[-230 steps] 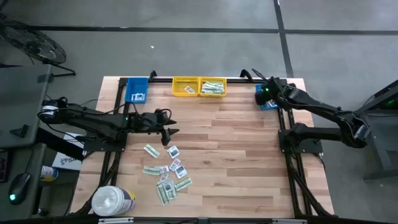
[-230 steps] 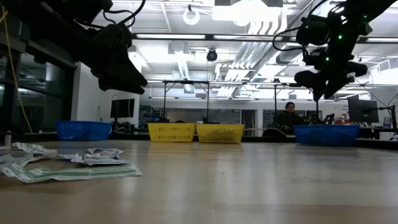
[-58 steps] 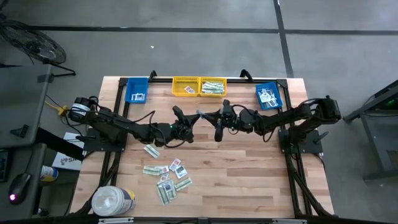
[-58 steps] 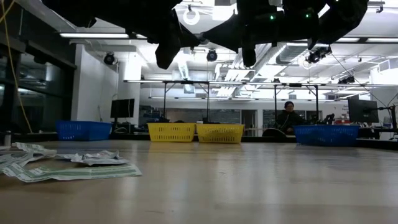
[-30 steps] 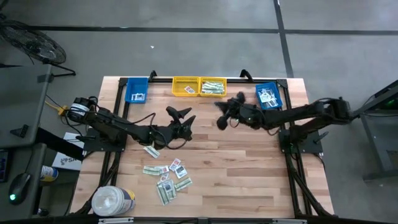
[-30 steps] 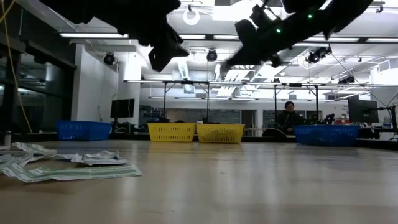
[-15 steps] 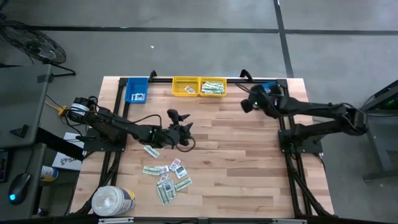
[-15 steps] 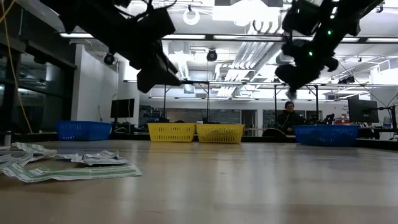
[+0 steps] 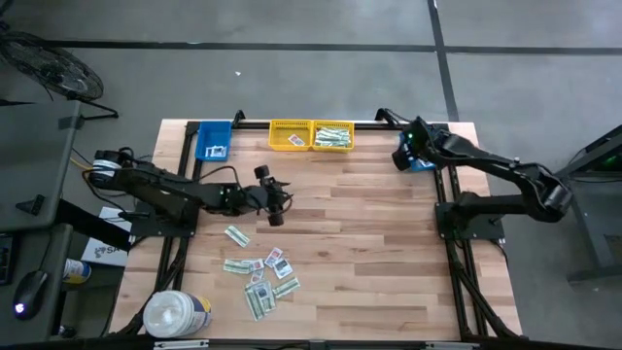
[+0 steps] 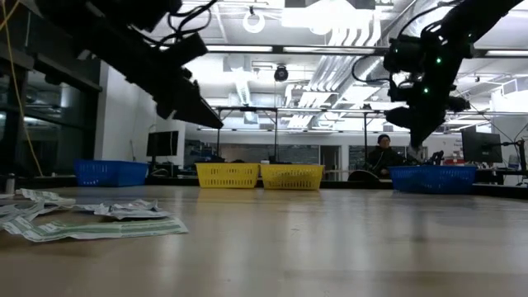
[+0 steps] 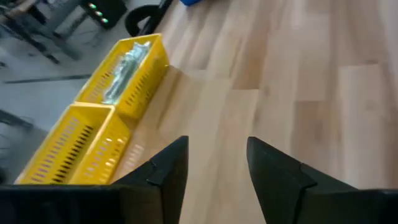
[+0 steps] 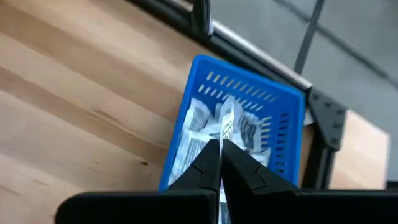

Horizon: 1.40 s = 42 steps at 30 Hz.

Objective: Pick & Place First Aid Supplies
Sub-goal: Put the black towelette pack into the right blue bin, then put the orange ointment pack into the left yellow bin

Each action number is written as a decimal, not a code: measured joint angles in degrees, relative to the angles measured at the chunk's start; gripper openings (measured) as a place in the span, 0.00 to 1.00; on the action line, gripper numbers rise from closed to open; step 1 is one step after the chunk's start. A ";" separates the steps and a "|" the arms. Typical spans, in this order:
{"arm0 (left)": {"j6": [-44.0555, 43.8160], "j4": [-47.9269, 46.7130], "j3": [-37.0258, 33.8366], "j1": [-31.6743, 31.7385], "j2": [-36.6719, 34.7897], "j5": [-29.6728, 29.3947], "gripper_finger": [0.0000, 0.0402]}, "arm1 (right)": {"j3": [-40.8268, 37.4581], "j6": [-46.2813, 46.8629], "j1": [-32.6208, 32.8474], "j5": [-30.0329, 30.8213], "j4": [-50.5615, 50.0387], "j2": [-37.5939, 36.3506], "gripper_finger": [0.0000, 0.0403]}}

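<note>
A small white packet (image 12: 227,124) is held tight by the right gripper (image 12: 221,155) over the blue bin (image 12: 292,118) (already holding packets). The left gripper (image 11: 214,155) is kept open, holding nothing.

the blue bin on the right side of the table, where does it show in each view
High view: the right blue bin sits at the table's far right corner, mostly under the right hand.
Low view: right of centre, on the far table edge.
Left wrist view: just a sliver at the top edge, beyond the yellow bins.
Right wrist view: centre, packets inside, beyond the shut fingers.
Shared landmark: the yellow bins.
</note>
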 joint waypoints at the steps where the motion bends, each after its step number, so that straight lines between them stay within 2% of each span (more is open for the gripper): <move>1: -0.64 0.16 -0.62 -0.12 -0.63 0.91 0.39 | 0.00 -1.02 -1.29 -1.49 0.02 0.33 0.00; 6: -4.89 0.18 -4.62 -0.17 -3.97 7.41 0.36 | -0.02 -6.25 -6.29 -6.54 0.30 2.37 0.00; 12: -9.43 2.56 -9.90 -0.17 -6.71 8.53 0.35 | -0.02 -7.73 -6.97 -8.45 0.61 2.78 0.01; 17: -11.50 7.77 -13.33 -0.17 -7.28 10.15 0.35 | -0.02 -7.11 -7.01 -8.14 1.06 2.76 0.08; 26: -12.55 8.30 -13.54 -0.17 -7.28 11.87 0.35 | -0.02 -2.80 -7.01 -6.33 3.39 2.76 0.21; 37: -13.38 8.30 -13.54 -0.17 -7.28 11.87 0.35 | -0.02 -0.15 -6.99 -5.85 5.97 2.68 0.18; 39: -13.38 8.30 -13.54 -0.17 -7.28 11.84 0.35 | -0.04 -1.25 -6.99 -7.23 6.98 2.25 0.18; 42: -13.38 8.14 -13.54 -0.17 -7.28 11.83 0.35 | -0.07 -2.80 -6.97 -12.45 9.35 0.95 0.16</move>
